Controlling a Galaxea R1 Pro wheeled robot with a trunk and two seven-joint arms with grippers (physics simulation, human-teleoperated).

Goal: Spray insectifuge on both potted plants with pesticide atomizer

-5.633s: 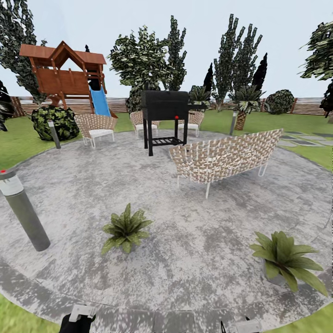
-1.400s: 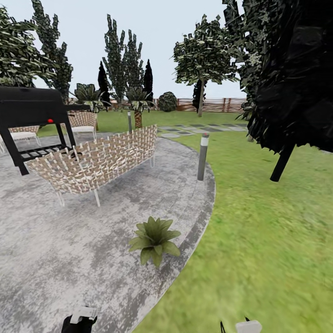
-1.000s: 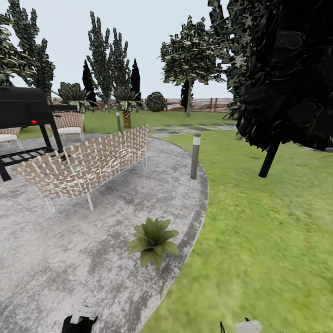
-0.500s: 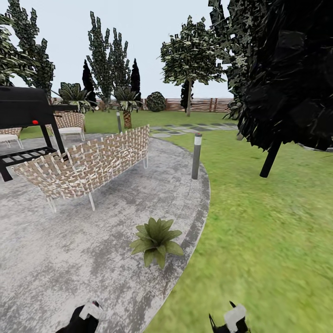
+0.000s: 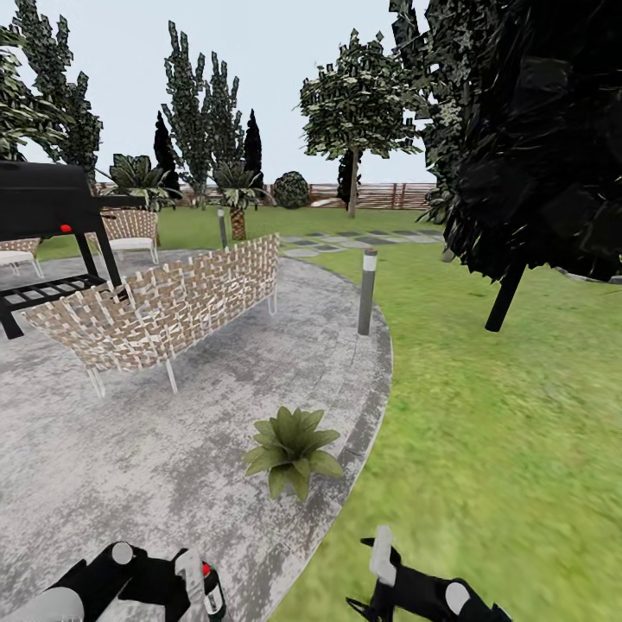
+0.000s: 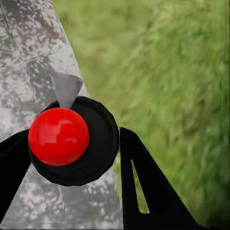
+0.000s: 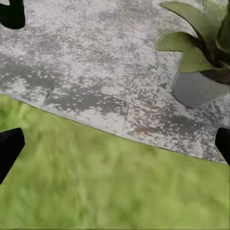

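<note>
Both arms have risen; left gripper (image 5: 194, 583) grips an unlabelled bottle (image 5: 211, 589).

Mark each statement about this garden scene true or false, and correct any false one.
1. The left gripper is shut on a dark object with a red top. True.
2. The potted plant stands on the grass. False: it stands on the grey stone patio, near its edge.
3. The right gripper holds a spray bottle. False: the right wrist view shows nothing between its spread fingers.
4. A grey bollard lamp stands at the patio's rim beside the lawn. True.
5. The wicker sofa lies tipped on its side. False: it stands upright on its legs.
</note>
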